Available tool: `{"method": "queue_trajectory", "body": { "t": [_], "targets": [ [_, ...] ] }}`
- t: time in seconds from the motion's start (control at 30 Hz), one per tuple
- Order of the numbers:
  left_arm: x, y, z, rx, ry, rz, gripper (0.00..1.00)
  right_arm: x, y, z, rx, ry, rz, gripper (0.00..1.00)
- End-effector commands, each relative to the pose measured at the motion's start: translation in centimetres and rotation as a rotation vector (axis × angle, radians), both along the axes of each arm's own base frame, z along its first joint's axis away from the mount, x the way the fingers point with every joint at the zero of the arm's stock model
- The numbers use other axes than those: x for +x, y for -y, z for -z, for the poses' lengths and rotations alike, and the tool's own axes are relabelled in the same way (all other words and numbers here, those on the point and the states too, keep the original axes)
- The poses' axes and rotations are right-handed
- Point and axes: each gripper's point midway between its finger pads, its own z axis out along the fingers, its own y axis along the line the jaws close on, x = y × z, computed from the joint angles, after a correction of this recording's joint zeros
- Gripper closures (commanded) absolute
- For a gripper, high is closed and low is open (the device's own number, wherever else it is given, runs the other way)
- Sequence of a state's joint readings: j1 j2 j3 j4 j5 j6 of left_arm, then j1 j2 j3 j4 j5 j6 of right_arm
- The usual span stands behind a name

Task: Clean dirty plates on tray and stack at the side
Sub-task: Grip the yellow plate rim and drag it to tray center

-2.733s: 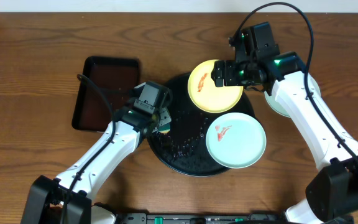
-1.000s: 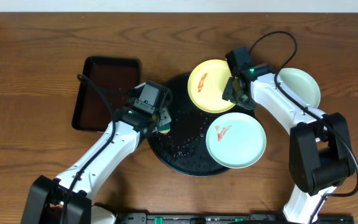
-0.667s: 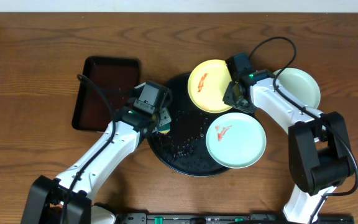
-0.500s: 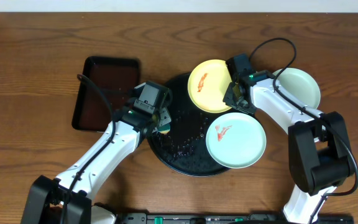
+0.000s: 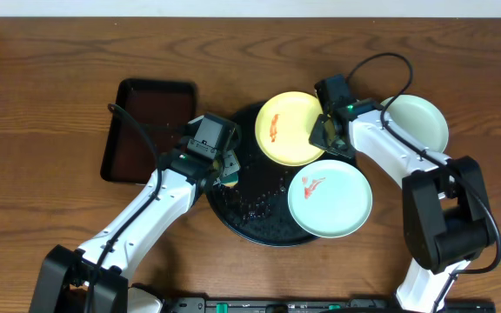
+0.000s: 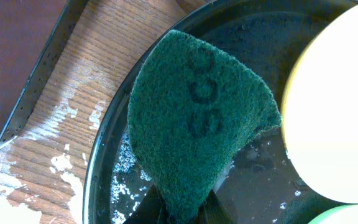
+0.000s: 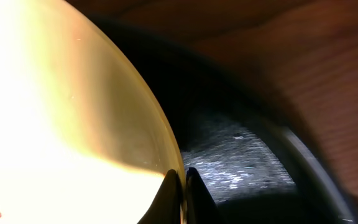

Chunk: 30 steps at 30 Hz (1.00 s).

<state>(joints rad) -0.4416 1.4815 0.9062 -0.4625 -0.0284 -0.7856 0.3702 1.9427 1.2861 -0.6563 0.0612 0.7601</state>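
Note:
The pale yellow plate (image 5: pixel 290 129), marked with a red smear, lies on the back part of the round black tray (image 5: pixel 255 222). My right gripper (image 5: pixel 322 132) is shut on its right rim; the right wrist view shows the two fingers pinching the plate's edge (image 7: pixel 73 124) at the gripper (image 7: pixel 180 186). A pale blue-white plate (image 5: pixel 330 200) with a red smear sits on the tray's right side. Another pale plate (image 5: pixel 418 122) rests on the table at the right. My left gripper (image 6: pixel 185 211) is shut on a green scouring pad (image 6: pixel 197 118) over the tray's wet left part (image 6: pixel 98 180).
A rectangular dark brown tray (image 5: pixel 146 130) stands on the table to the left of the black tray. Foam and water spots lie on the wood between the two trays (image 6: pixel 61 162). Cables trail from both arms.
My right gripper closed on the yellow plate's rim, and the plate slid a little to the left, further over the tray. The left arm stayed still with the pad.

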Motion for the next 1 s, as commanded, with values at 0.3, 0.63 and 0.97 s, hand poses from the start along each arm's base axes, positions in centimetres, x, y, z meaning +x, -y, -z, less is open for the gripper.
{"method": "queue_trajectory", "body": {
  "t": [0.3, 0.63, 0.97],
  "targets": [
    [-0.2, -0.1, 0.3, 0.007, -0.006, 0.000, 0.92, -1.8, -6.6, 0.1, 0.074, 0.014, -0.272, 0.99],
    [-0.2, -0.1, 0.3, 0.007, -0.006, 0.001, 0.92, -5.3, -8.2, 0.6, 0.080, -0.091, -0.350, 0.99],
    [-0.1, 1.5, 0.0, -0.071, -0.006, 0.035, 0.92, -7.0, -10.6, 0.6, 0.084, -0.093, -0.452, 0.99]
  ]
}}
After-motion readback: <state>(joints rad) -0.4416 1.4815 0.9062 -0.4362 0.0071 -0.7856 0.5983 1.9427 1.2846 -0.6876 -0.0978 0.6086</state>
